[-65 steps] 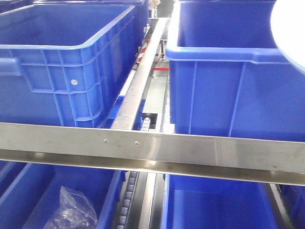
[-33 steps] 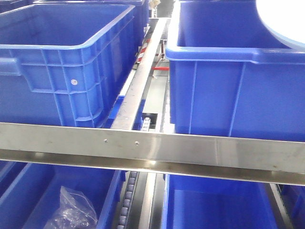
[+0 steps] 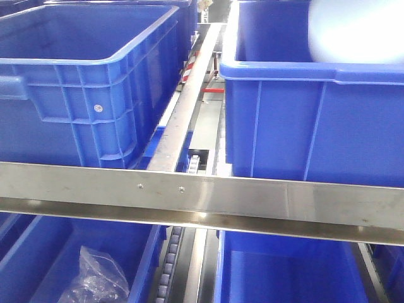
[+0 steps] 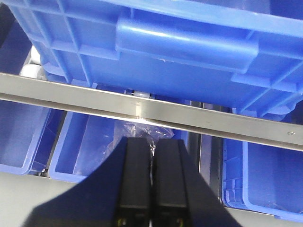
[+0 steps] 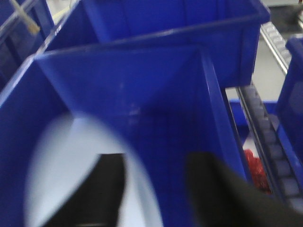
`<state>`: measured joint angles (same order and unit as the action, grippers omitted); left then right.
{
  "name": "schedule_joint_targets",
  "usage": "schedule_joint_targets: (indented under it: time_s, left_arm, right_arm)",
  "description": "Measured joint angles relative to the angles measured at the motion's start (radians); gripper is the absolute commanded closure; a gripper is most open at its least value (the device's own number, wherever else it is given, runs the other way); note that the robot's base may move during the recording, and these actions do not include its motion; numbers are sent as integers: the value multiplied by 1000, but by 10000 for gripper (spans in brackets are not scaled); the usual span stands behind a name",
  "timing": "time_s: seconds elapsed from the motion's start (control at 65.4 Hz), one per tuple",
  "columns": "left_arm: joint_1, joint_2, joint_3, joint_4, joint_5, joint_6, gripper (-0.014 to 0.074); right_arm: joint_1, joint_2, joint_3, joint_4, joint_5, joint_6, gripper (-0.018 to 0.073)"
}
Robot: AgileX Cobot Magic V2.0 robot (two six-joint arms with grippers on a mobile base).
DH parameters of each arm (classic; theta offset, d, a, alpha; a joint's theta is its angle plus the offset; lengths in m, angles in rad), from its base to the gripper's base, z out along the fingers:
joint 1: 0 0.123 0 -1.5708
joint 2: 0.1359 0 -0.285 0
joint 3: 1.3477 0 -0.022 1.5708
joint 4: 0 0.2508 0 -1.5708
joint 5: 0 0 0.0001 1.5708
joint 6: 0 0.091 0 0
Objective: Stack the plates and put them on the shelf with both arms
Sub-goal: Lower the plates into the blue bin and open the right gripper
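Your right gripper [image 5: 156, 189]: fingers apparently letting go of blurred plate [image 5: 75, 165] rim, plate inside upper right blue bin [image 3: 284, 113]. Your left gripper [image 4: 152, 182]: fingers pressed together, empty, below steel rail [image 4: 142, 106].

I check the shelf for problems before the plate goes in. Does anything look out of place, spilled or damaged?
Nothing looks damaged or spilled. One odd item: a crumpled clear plastic bag lies in the lower left bin, which otherwise looks empty. The plate over the upper right bin is motion-blurred, so its tilt cannot be judged.
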<state>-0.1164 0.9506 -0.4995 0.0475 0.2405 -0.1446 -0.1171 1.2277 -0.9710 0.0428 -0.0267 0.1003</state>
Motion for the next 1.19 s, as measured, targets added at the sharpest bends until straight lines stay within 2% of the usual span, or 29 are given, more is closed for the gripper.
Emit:
schedule_joint_targets:
  time_s: [0.199,0.321,0.367,0.428,0.474,0.505,0.551,0.734,0.933,1.193]
  left_arm:
    - [0,0,0,0,0,0,504]
    - [0,0,0,0,0,0,504]
    - [0,0,0,0,0,0,504]
    - [0,0,0,0,0,0,504]
    - [0,0,0,0,0,0,504]
    - [0,0,0,0,0,0,504]
    - [0,0,0,0,0,0,504]
    - [0,0,0,0,0,0,504]
    - [0,0,0,0,0,0,504]
    - [0,0,0,0,0,0,504]
  right_arm:
    - [0,-65,11,2,32,0,46]
    - [0,-236,102,2,56,0,157]
    - [0,-322,154,2,58,0,228]
    - [0,-442,221,2,59,0,351]
    - [0,-540,284,2,59,0,479]
    - [0,-609,329,2,64,0,523]
    - [0,-707,399,2,77,0,491]
    - [0,-937,577,2,220,0,505]
    - [0,-963,671,2,284,0,505]
    - [0,-965,685,2,290,0,505]
